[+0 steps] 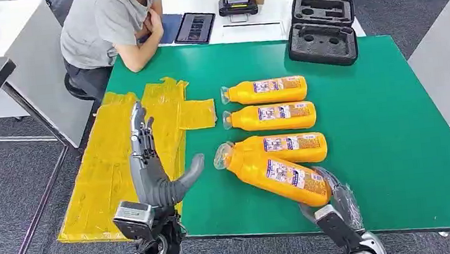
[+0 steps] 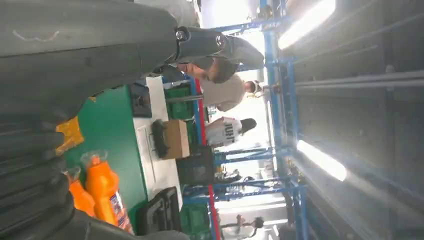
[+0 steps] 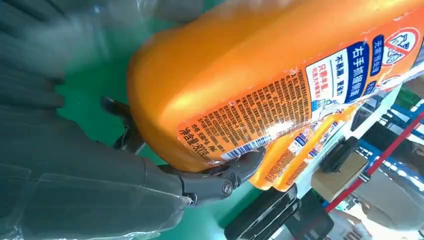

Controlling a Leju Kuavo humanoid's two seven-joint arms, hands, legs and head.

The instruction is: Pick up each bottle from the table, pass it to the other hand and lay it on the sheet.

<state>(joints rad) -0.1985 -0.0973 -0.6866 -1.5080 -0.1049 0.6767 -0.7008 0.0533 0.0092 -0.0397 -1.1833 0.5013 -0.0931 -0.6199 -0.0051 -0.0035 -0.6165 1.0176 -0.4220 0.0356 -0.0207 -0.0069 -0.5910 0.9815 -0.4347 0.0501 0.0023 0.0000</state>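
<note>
Our right hand (image 1: pixel 330 207) grips the base end of the nearest bottle (image 1: pixel 275 173), with dark fingers (image 3: pixel 227 179) curled under its rounded bottom; holding it by the base leaves the body free for the receiving hand. The bottle lies skewed across the green table (image 1: pixel 399 147), its long axis diagonal, its cap toward the yellow sheet (image 1: pixel 120 168). Our left hand (image 1: pixel 151 165) is raised over the sheet, fingers apart and holding nothing, apparently ready for the transfer. Three more bottles (image 1: pixel 268 104) lie parallel beyond, caps toward the sheet.
</note>
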